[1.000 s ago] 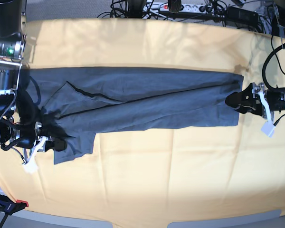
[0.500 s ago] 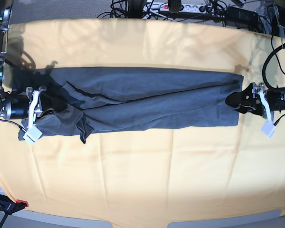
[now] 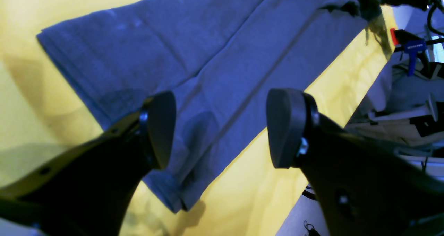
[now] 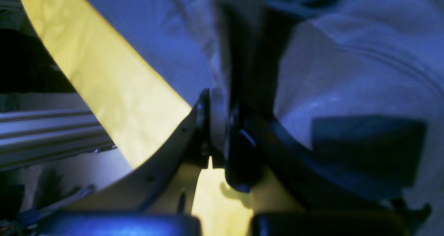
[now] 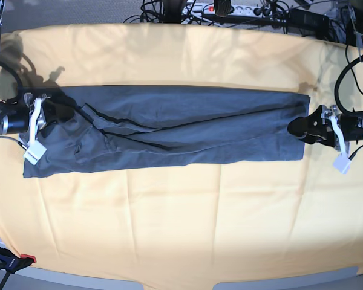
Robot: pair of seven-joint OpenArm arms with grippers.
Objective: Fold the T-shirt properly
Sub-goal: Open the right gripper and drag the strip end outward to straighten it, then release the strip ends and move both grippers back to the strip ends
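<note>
Lying flat on the yellow cloth [image 5: 181, 229], the T-shirt [image 5: 187, 130] is a long dark grey strip. We see it folded along its length, with soft creases running from end to end. The fabric looks thin and smooth. The cloth under it is wide and a little wrinkled.

Our right gripper [image 5: 62, 112] sits at one end of the T-shirt. Its black fingers [image 4: 239, 153] are clenched tight on a bunched fold of the grey fabric.

Our left gripper [image 5: 297, 128] is at the other end of the T-shirt, over its straight edge. Its two rounded black pads [image 3: 161, 128] stand wide apart, with nothing between them. They do not touch the T-shirt.

Beyond the far edge of the cloth lie black cables [image 5: 169, 9].
</note>
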